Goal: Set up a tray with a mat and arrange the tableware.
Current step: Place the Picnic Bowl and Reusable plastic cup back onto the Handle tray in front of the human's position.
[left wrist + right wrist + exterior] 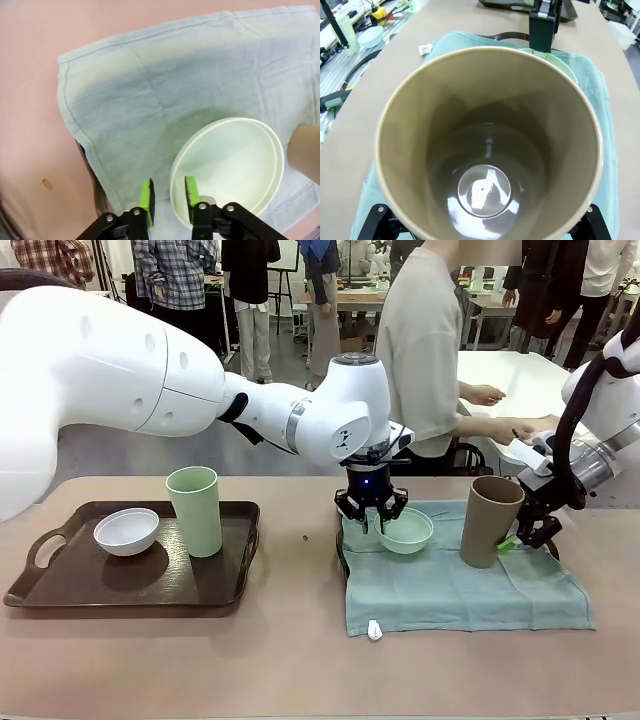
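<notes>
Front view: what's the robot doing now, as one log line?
left gripper: open, pads astride mint bowl rim | right gripper: shut on tilted tan tumbler | mat: beneath both

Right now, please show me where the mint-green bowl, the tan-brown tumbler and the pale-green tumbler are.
mint-green bowl (410, 528): front view, on its inner surface.
tan-brown tumbler (487, 525): front view, middle of its side wall.
pale-green tumbler (196, 515): front view, middle of its side wall.
</notes>
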Robot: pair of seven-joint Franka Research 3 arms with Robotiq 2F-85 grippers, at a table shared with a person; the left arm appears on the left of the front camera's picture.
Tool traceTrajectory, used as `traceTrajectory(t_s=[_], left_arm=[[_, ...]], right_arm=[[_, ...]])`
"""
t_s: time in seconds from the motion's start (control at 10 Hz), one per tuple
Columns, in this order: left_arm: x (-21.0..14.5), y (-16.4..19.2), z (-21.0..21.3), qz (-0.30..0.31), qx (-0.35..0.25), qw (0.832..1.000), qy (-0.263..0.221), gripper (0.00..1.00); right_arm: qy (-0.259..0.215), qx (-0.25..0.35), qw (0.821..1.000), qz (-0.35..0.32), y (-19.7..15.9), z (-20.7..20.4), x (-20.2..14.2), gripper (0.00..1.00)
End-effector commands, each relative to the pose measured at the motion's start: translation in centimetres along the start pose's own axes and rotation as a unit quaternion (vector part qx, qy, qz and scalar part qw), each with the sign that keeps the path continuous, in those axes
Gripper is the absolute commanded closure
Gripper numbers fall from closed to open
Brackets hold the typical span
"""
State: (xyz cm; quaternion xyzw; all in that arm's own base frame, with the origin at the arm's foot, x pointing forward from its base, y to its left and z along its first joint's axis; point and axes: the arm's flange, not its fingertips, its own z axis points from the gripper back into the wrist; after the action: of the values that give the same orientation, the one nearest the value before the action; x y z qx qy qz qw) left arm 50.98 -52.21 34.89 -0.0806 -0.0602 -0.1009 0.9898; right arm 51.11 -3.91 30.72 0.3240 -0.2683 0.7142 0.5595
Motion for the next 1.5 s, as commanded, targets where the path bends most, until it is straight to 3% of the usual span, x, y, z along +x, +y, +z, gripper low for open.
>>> traceTrajectory(t_s=[0.0,0.1,0.5,0.6,0.8,0.9,1.1,1.2,1.4], left_arm=[[-0.1,0.1,1.0,0.005,0.020,1.000,0.000,0.00],[-0.2,0.3,1.7,0.002,0.019,1.000,-0.001,0.53],[-2.1,1.0,5.3,-0.019,0.008,1.000,-0.016,0.13],[-2.9,1.4,6.8,-0.031,0.017,0.999,-0.026,0.13],[-4.6,2.5,10.5,-0.061,0.042,0.996,-0.055,0.13],[-5.2,3.1,12.1,-0.071,0.056,0.994,-0.066,0.13],[-6.7,4.4,15.4,-0.087,0.094,0.988,-0.084,0.13],[-7.6,5.3,17.5,-0.084,0.119,0.985,-0.094,0.13],[-8.2,7.1,20.6,-0.062,0.151,0.980,-0.114,0.13]], right_arm=[[0.017,-0.010,1.000,-0.018,0.2,0.9,-0.1,0.00],[0.024,-0.012,0.999,-0.031,0.3,1.6,-0.3,0.00],[0.042,-0.036,0.990,-0.130,1.4,5.0,-2.1,0.00],[0.063,-0.038,0.985,-0.155,2.3,5.9,-0.8,0.00],[0.143,-0.061,0.963,-0.220,4.6,8.0,5.3,0.00],[0.197,-0.094,0.942,-0.254,5.2,8.9,7.8,0.00],[0.287,-0.121,0.883,-0.352,5.5,9.8,12.3,0.00],[0.311,-0.126,0.861,-0.382,5.5,9.4,15.0,0.00],[0.307,-0.158,0.837,-0.424,4.9,8.1,19.5,0.00]])
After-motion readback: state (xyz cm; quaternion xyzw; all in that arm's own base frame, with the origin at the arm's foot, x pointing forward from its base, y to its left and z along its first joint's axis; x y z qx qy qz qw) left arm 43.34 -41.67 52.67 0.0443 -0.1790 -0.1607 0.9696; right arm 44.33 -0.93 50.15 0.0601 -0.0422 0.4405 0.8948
